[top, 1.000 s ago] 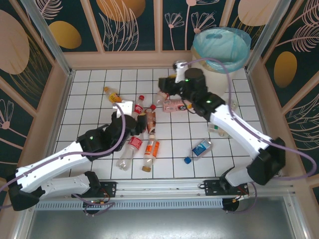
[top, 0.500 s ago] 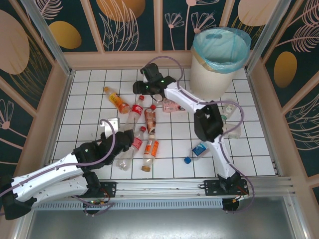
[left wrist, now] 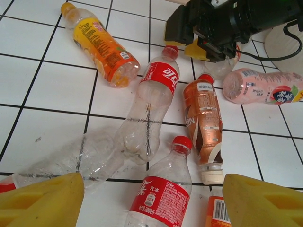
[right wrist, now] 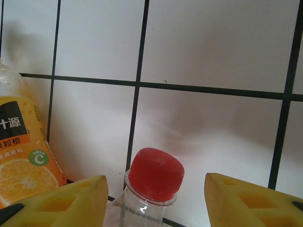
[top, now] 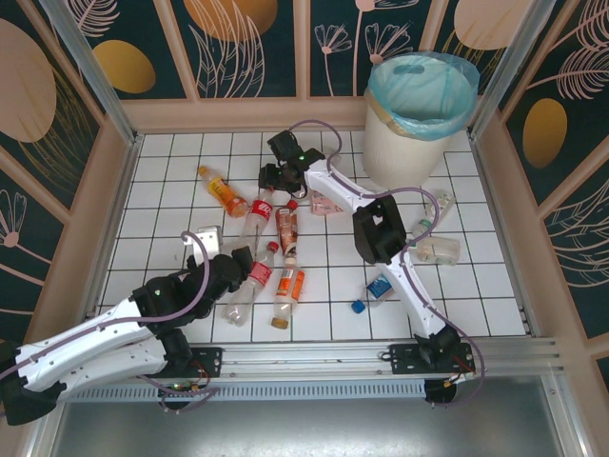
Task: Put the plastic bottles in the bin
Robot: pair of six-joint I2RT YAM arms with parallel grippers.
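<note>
The right pincer [right wrist: 155,183] gapes empty, a red-capped bottle [right wrist: 156,171] sitting right between its pads. The left pincer [left wrist: 152,187] spreads wide too, gripping nothing, a red-label bottle [left wrist: 163,201] between; the bin [top: 400,150] stands well off.

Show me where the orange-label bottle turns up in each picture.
Top external: orange-label bottle lies left of the pile, upper left of centre.
Left wrist: orange-label bottle at upper left, cap toward the corner.
Right wrist: orange-label bottle at the left edge, label showing.
Shared landmark: the red-capped cola bottle, immediately right of it in all three.
</note>
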